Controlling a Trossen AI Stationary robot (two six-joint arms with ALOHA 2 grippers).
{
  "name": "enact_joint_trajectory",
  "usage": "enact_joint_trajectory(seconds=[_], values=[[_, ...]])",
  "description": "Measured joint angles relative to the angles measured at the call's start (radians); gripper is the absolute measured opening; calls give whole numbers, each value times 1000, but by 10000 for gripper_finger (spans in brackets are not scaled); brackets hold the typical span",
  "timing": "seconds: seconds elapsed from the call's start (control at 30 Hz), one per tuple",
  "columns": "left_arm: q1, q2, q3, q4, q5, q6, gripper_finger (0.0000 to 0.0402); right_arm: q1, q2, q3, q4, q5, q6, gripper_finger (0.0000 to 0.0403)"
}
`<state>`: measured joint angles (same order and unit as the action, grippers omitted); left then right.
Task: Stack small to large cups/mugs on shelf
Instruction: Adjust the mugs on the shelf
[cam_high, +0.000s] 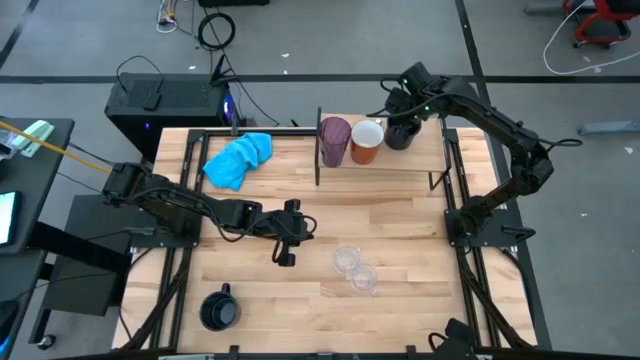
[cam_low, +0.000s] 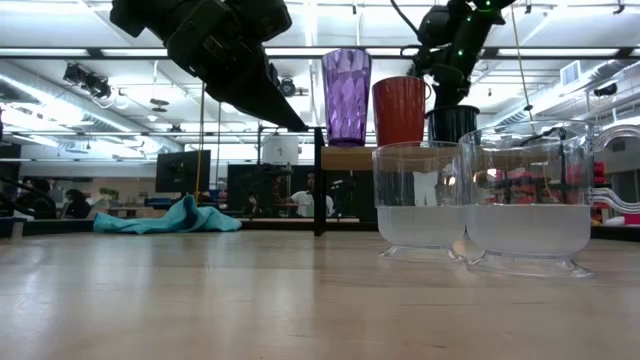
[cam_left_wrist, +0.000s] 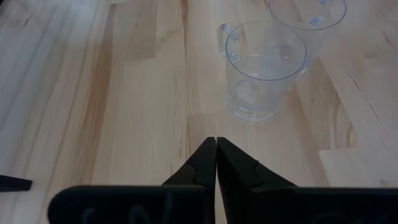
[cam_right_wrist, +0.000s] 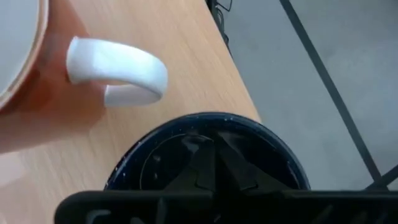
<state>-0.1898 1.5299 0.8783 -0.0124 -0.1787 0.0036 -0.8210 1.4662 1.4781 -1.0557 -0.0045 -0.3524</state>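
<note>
1. Four views, the high view first: we see the shelf (cam_high: 385, 170) along the far part of the tabletop (cam_high: 250, 320), carrying the purple tumbler (cam_high: 334, 140), the orange mug (cam_high: 366, 141) and a black mug (cam_high: 400, 134) in a row. The right gripper (cam_high: 404, 118) sits over that black mug. The left gripper (cam_high: 290, 236) hangs above mid-tabletop, near two clear cups (cam_high: 354, 268). A second black mug (cam_high: 219, 309) stands at the near edge, and a blue cloth (cam_high: 239, 159) lies beside the shelf.
2. Low view: we see the two clear cups (cam_low: 480, 205) close to the camera, just beside each other. Behind them stand the purple tumbler (cam_low: 346, 96), orange mug (cam_low: 399, 110) and black mug (cam_low: 452, 123) on the shelf (cam_low: 345, 158).
3. Left wrist view: we see the left gripper (cam_left_wrist: 216, 144) with jaws closed on nothing, apart from the nearer clear cup (cam_left_wrist: 264, 68).
4. Right wrist view: we see the right gripper (cam_right_wrist: 214, 155) with jaws closed, down inside the black mug (cam_right_wrist: 205, 152); whether they pinch its wall we cannot tell. The orange mug's white handle (cam_right_wrist: 118, 71) lies just beside.
</note>
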Motion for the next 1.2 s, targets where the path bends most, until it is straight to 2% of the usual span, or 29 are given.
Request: enact_joint_trajectory(seconds=[0.37, 1.2], values=[[0, 0, 0, 0, 0, 0, 23, -7, 0, -29, 88, 0, -8, 6], [0, 0, 0, 0, 0, 0, 18, -7, 0, -29, 128, -5, 44, 6]])
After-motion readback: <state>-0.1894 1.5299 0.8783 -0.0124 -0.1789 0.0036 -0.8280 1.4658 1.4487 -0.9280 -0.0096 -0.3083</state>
